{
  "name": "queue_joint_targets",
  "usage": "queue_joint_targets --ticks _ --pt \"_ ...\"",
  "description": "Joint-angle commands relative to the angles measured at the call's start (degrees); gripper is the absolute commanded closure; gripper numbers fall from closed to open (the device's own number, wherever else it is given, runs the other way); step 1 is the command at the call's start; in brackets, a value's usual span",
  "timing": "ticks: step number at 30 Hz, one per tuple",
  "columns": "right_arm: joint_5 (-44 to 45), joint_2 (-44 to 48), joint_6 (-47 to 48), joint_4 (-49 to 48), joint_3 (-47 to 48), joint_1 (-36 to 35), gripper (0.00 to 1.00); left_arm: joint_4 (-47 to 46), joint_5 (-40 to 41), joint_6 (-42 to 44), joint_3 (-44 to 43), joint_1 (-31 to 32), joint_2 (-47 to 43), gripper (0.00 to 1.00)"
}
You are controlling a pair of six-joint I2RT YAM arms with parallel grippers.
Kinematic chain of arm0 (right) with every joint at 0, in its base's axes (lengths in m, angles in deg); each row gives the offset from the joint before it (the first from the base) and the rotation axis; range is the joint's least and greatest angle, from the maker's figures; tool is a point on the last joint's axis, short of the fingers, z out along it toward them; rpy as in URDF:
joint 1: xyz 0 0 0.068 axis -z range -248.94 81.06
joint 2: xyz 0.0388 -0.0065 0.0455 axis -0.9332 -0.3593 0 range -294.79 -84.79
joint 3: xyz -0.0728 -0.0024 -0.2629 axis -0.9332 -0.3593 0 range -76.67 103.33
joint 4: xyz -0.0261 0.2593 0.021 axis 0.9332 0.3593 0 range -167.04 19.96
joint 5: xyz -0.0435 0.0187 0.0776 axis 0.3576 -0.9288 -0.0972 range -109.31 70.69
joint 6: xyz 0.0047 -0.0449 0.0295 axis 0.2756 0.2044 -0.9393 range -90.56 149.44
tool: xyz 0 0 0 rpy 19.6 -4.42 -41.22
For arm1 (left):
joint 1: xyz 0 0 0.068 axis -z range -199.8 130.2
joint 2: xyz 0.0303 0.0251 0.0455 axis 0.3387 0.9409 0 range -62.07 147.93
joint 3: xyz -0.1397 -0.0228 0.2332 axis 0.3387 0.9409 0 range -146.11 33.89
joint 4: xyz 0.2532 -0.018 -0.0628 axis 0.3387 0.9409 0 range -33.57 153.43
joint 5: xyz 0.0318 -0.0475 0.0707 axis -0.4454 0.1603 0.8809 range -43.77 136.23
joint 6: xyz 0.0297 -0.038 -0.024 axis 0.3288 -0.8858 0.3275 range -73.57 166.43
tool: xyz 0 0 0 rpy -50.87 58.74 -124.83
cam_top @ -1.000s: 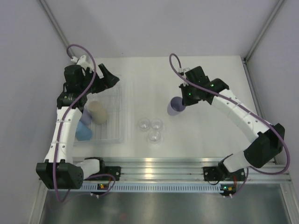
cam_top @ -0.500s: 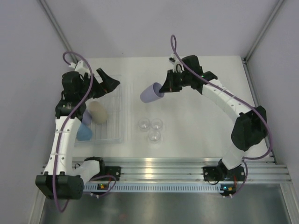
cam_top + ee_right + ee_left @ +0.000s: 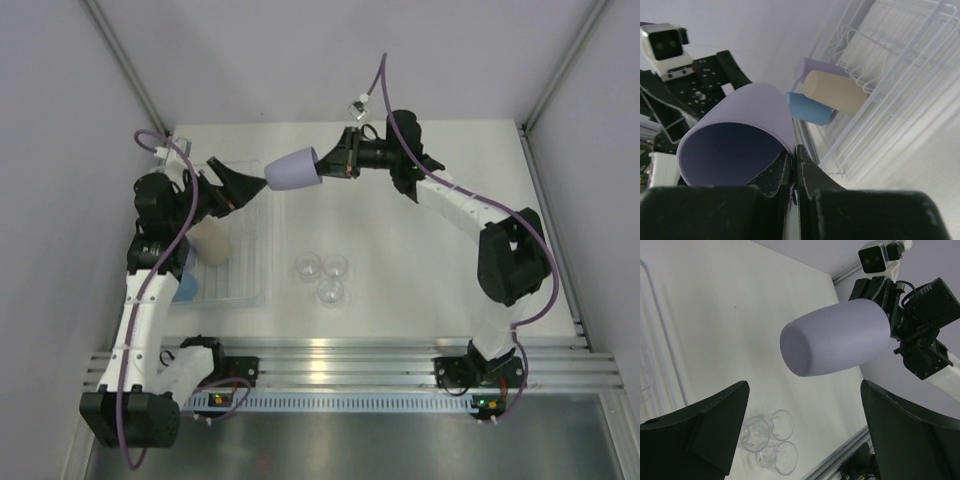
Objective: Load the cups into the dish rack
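Pinching the lavender cup (image 3: 292, 170) by its rim, right gripper (image 3: 335, 166) has carried it toward 9 o'clock, beside the spread left gripper (image 3: 240, 180).

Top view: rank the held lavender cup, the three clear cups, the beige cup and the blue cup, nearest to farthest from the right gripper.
1. lavender cup, pinched in the right gripper itself.
2. clear cups, mid-table, toward the arm bases.
3. beige cup, left, in the dish rack.
4. blue cup, rack's near end.
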Motion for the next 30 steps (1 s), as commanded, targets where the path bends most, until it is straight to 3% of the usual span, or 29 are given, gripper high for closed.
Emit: queue_joint_targets --ticks 1,5,30 --pt "-4.4 -0.6 -10.9 -16.8 -1.2 0.0 1.0 -15.1 -4.8 -6.7 3.7 0.3 -1.6 0.02" --pt "-4.5 -1.3 -15.7 -23.3 -2.3 0.0 1.0 -16.7 -5.2 -8.2 4.7 0.2 -1.5 0.02" --pt "-4.3 -1.0 -18.3 -26.3 -2.9 -1.3 1.0 -30.9 -6.6 -13.6 3.6 0.3 6.1 0.01"
